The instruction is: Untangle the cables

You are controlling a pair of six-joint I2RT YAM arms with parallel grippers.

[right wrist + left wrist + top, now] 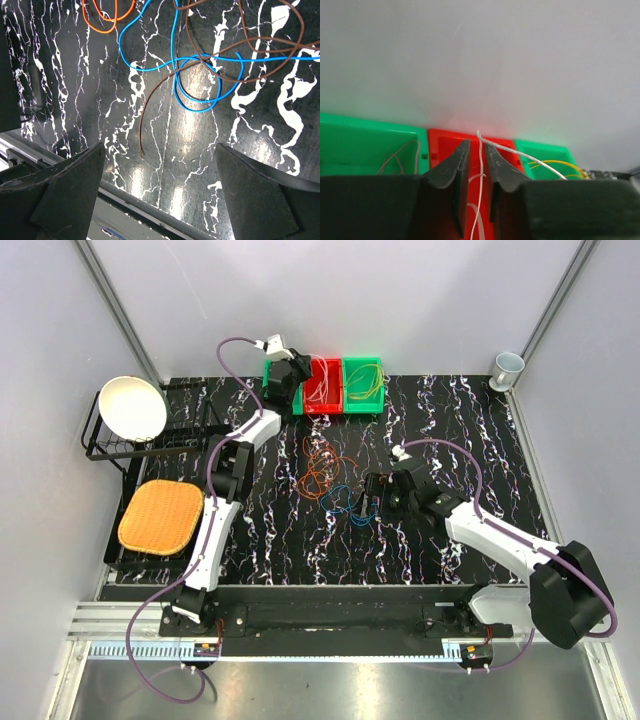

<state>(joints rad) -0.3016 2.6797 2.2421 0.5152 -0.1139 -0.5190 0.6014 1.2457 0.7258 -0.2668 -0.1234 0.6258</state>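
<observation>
Closest to the lens are the two black fingers of my right claw, spread wide and released, holding nothing as it hovers over the table. Beyond them, at 12 o'clock in that wrist view, a blue cable loops across a brown cable, with an orange cable at 11 o'clock.

From above, the loose cables lie tangled at the table's middle, and my right claw sits just at their 4 o'clock. My left claw is at their 11 o'clock, over the red bin. Its fingers are parted by only a narrow gap. A white cable runs up through that gap, and neither finger visibly pinches it.

At the red bin's 9 o'clock, the left green bin holds a pale cable. At its 3 o'clock, the right green bin holds yellow-green cables.

Farther out, at the tangle's 9 o'clock, a rack carries a white bowl and a woven mat. A cup stands at 2 o'clock.
</observation>
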